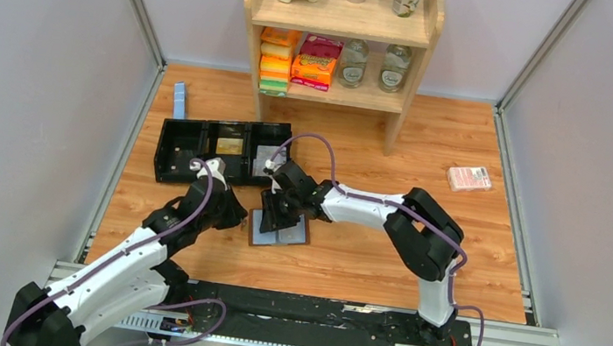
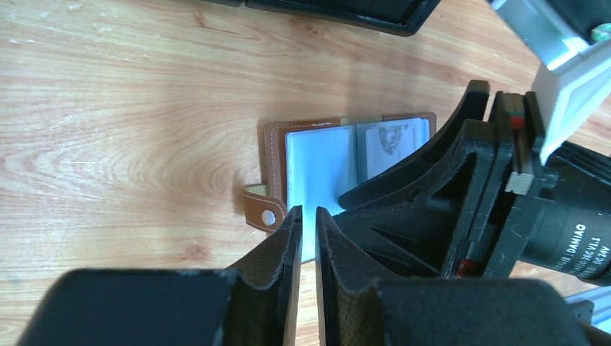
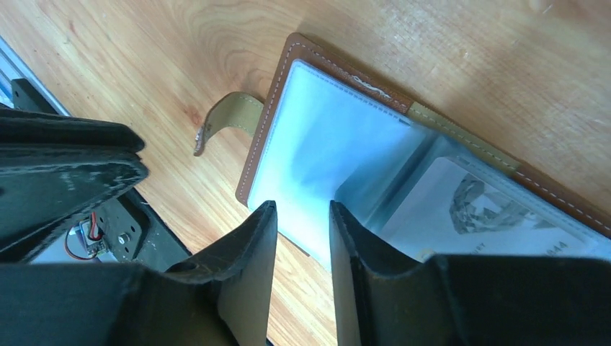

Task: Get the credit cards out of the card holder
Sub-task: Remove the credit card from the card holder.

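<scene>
The card holder (image 1: 293, 235) lies open on the wooden table, brown edging around grey-blue sleeves; it also shows in the left wrist view (image 2: 317, 162) and the right wrist view (image 3: 324, 144). A pale credit card (image 2: 393, 140) sits in its right sleeve, also seen in the right wrist view (image 3: 483, 209). My right gripper (image 1: 276, 215) hovers low over the holder's left sleeve, jaws a small way apart with nothing between them. My left gripper (image 1: 232, 214) is at the holder's left corner beside the snap strap (image 2: 308, 213), its jaws almost together with only a thin slit and nothing in it.
A long black compartmented tray (image 1: 200, 149) lies just behind the grippers. A narrow blue strip (image 1: 179, 100) is at the back left, and a pink-red packet (image 1: 469, 178) at the right. A wooden shelf (image 1: 338, 27) with goods stands at the back. The right arm's body (image 2: 468, 202) crowds the left wrist view.
</scene>
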You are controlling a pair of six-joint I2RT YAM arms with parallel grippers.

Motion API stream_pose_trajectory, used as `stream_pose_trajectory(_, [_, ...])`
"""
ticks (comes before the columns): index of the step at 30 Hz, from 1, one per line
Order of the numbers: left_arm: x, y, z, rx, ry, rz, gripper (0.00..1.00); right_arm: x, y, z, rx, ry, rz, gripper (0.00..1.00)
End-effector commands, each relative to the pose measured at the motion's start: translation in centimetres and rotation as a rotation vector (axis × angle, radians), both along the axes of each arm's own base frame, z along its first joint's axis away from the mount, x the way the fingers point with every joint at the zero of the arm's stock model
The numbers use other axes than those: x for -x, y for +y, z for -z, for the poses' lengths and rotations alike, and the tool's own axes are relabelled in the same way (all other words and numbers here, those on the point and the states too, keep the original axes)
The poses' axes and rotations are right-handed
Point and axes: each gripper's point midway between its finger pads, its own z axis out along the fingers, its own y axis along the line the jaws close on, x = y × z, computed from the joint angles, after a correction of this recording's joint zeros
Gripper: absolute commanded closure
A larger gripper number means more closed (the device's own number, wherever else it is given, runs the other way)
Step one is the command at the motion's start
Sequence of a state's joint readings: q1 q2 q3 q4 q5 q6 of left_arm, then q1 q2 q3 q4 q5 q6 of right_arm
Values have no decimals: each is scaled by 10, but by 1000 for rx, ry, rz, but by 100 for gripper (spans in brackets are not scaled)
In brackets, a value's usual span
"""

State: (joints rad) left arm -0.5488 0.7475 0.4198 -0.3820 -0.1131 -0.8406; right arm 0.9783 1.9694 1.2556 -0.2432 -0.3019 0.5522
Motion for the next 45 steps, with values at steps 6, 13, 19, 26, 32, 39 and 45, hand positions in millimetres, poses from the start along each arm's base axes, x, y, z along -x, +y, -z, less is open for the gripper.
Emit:
stream_pose_trajectory(6, [-20, -45, -54, 153, -43, 114, 79, -47, -32, -73, -25, -234, 117, 66])
stream_pose_trajectory(13, [-24, -80, -49, 230, 26, 222, 77, -62, -80, -54, 22, -188, 225, 67])
stream_pose_trajectory(19, [-25, -88, -12, 206, 98, 230, 73, -55, -87, -42, 16, -153, 210, 68])
stream_pose_trajectory(26, [-25, -84, 22, 168, 164, 193, 67, -51, -80, -28, -3, -116, 197, 73])
stream_pose_trajectory(32, [-22, -82, 36, 188, 172, 167, 62, -47, -74, -16, -27, -72, 188, 80])
stream_pose_trajectory(39, [-18, -79, 48, 202, 187, 141, 60, -40, -72, -2, -35, -31, 181, 83])
stream_pose_trajectory(45, [-14, -81, 58, 234, 209, 135, 60, -34, -73, 8, -37, 1, 179, 84])
